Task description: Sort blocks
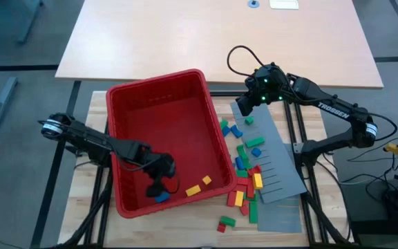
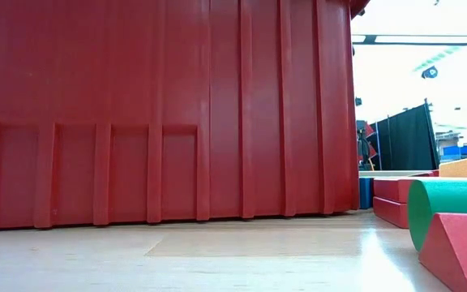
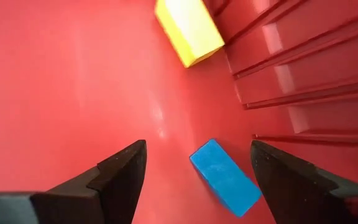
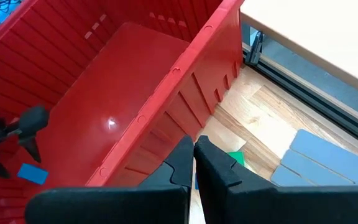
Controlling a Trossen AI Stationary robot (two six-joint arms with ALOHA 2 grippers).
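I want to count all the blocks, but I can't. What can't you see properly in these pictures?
- Low view: the red bin fills it, hiding the blocks inside and both arms.
- High view: the left gripper covers part of the blue block; piled blocks overlap, uncountable.
- Left wrist view: yellow block cut off by the edge.

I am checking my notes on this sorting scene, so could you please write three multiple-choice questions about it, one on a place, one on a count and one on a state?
1. Where is the left gripper?
A. Inside the red bin
B. Over the grey panels
C. Beside the bin

2. How many yellow blocks lie in the bin?
A. None
B. Two
C. Five

3. How are the right gripper's fingers?
A. Wide open
B. Holding a block
C. Shut, empty

Answers:
1 A, the high view shows it over the bin floor, by the blue block.
2 B, both lie near the bin's corner.
3 C, the fingertips meet with nothing between.
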